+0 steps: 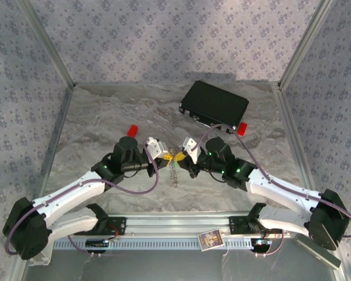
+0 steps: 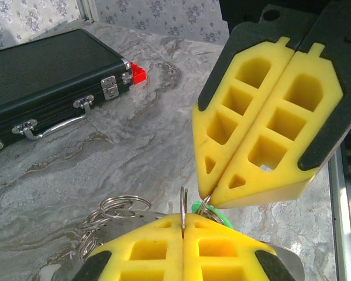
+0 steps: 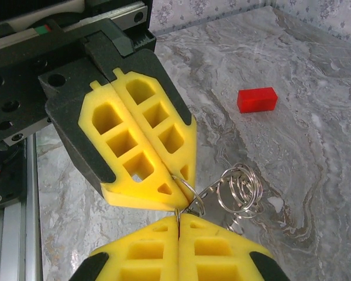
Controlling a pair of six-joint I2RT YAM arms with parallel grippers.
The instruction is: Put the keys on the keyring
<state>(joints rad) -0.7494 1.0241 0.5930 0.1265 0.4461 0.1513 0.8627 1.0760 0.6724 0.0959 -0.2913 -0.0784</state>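
Tip to tip now: left gripper (image 2: pixel 184 227) and right gripper (image 2: pixel 215 201) both clamped on one keyring (image 2: pixel 183 205); one green key (image 2: pixel 217 218) just beside their tips.

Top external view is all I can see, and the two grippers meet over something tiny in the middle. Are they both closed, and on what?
Observer: Both are shut. In the left wrist view the left gripper pinches a thin upright ring of the keyring edge-on.
Operator: And the right one?
Observer: The right gripper faces it tip to tip, closed on a neighbouring ring. The head of the green key peeks out just under its tips.
Operator: Where's the rest of the keyring?
Observer: In the right wrist view it trails off beside the tips as a loose bunch of linked silvery rings.
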